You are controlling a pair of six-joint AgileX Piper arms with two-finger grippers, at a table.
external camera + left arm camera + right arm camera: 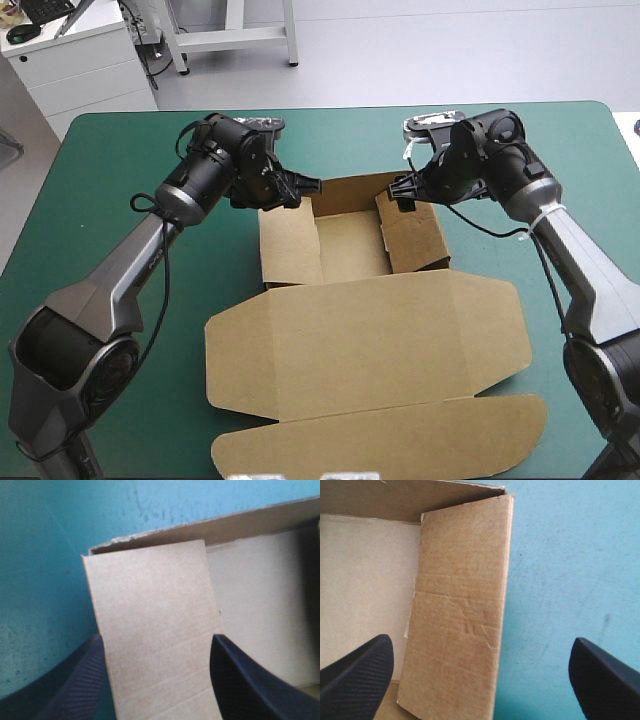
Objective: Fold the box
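One box (370,340) lies in the middle of the table (100,180). Its tray (350,250) is toward the far edge with the walls up, and its lid (380,350) is spread flat toward the near edge.

The left gripper (305,187) is at the tray's far left corner. From its own camera, the left gripper (156,645) has its fingers (75,685) spread apart, with a folded-in flap (150,620) filling the gap between them. The tray's pale inside is beside the flap and the cover (45,580) is on the other side.

The right gripper (402,190) is at the far right corner. Its camera shows the right gripper (480,645) with its fingers (360,675) wide apart, straddling the side wall (460,605). One finger is over the tray's inside, the other over bare cover (560,570). Neither finger touches the board.
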